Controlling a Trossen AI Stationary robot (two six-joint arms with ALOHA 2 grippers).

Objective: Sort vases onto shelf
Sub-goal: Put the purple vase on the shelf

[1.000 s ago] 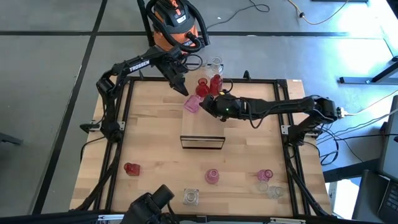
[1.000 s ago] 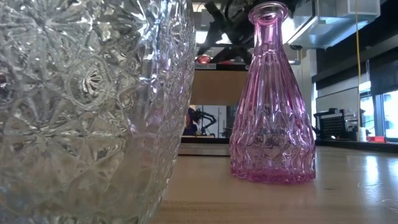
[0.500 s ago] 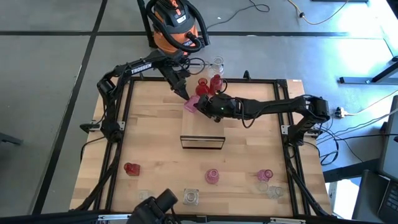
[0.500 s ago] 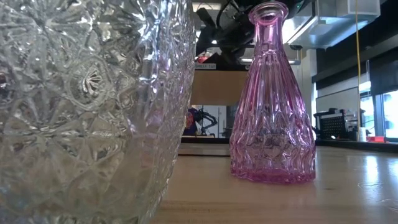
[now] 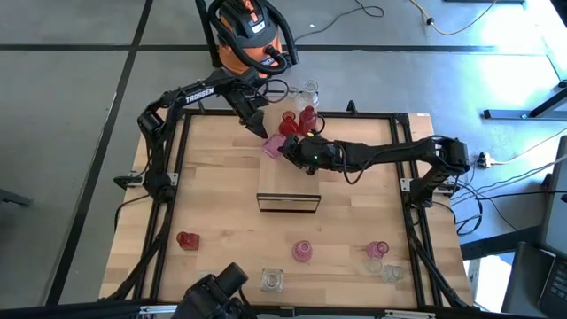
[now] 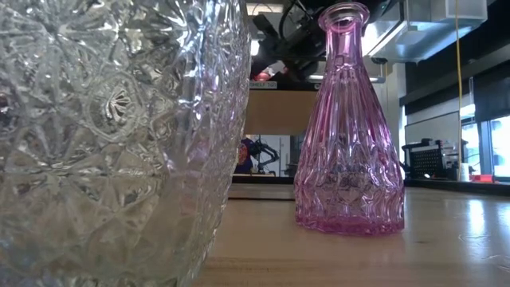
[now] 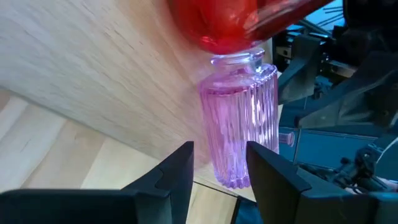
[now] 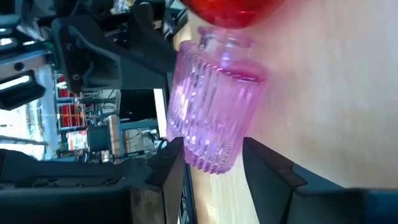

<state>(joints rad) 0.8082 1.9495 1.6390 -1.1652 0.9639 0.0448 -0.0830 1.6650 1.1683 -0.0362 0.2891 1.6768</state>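
Glossy ribbed pink glass vase (image 7: 239, 134), smooth pale wood shelf (image 7: 93, 74), cut-pattern clear glass vase (image 6: 111, 135)

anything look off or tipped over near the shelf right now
The ribbed pink vase is tipped on its side, but nothing looks broken. Another oddity: both grippers, left and right, open, crowd the same ribbed pink vase at the shelf's far end beside two red vases. Other vases remain unsorted on the table's near side.

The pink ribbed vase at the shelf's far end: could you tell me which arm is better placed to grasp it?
Probably the right. Both grippers are open and aimed at the pink ribbed vase, but the right gripper sits right against it, while the left gripper is a little behind it, on its left side.
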